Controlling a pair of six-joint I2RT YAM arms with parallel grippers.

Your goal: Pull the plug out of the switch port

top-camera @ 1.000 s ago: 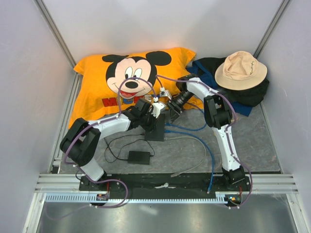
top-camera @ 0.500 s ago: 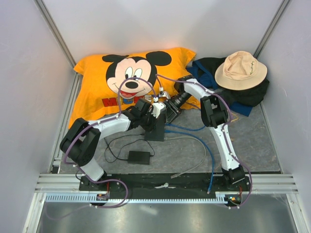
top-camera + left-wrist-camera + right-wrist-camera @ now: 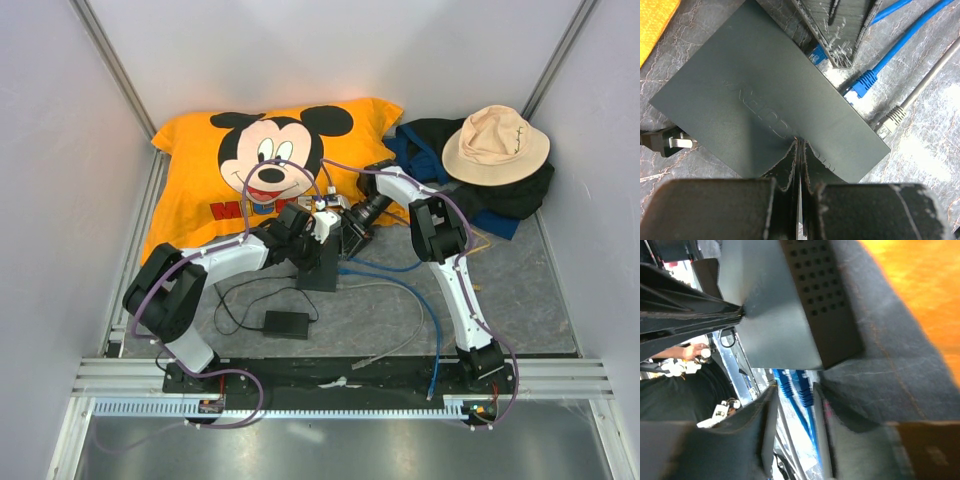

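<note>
The left gripper (image 3: 799,146), jaws pressed together, bears tip-down on the flat top of the switch (image 3: 755,95). The switch lies on the table (image 3: 390,320) just in front of the orange cushion (image 3: 200,190). The right gripper (image 3: 796,390) stands narrowed astride the blue plug (image 3: 816,53) at the socket edge; whether its pads touch the plug cannot be told. The plug looks small, hard and smooth, probably held by a latch, and its cord is limp, so the hold belongs on the plug body, not on the cord. The switch looks light and apt to slide, so it needs pinning. A second blue plug (image 3: 860,85) and a grey plug (image 3: 890,117) sit just beside, leaving little side room. Bare table along the cords gives room for a straight pull, and the power brick (image 3: 286,323) lies well apart.
</note>
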